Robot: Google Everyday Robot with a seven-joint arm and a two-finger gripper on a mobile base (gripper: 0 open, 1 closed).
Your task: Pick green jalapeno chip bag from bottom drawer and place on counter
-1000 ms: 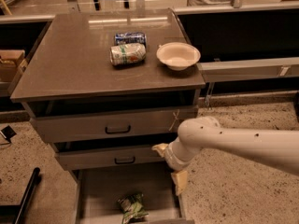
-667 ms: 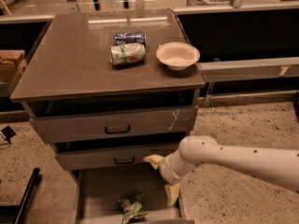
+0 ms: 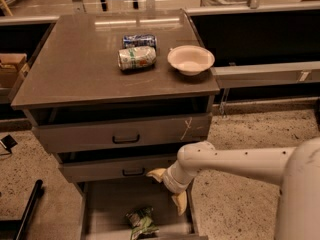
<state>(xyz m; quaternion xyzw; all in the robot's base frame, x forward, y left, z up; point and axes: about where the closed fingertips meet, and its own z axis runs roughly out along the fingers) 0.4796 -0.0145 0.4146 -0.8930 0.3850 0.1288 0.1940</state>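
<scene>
The green jalapeno chip bag (image 3: 142, 222) lies crumpled on the grey floor of the open bottom drawer (image 3: 107, 209), near its front edge. My gripper (image 3: 168, 190) hangs over the drawer's right side, above and to the right of the bag, not touching it. Its two yellowish fingers (image 3: 180, 202) are spread apart and empty. The brown-grey counter (image 3: 80, 66) tops the cabinet above.
On the counter lie a green-and-white can (image 3: 136, 57), a blue can (image 3: 139, 40) behind it and a white bowl (image 3: 190, 59). Two shallower drawers with black handles (image 3: 126, 139) stand slightly open above the bottom drawer. Speckled floor lies to the right.
My arm has swung left and down, bringing the gripper from beside the cabinet's right edge to over the bottom drawer, closer to the bag. The bag has not moved.
</scene>
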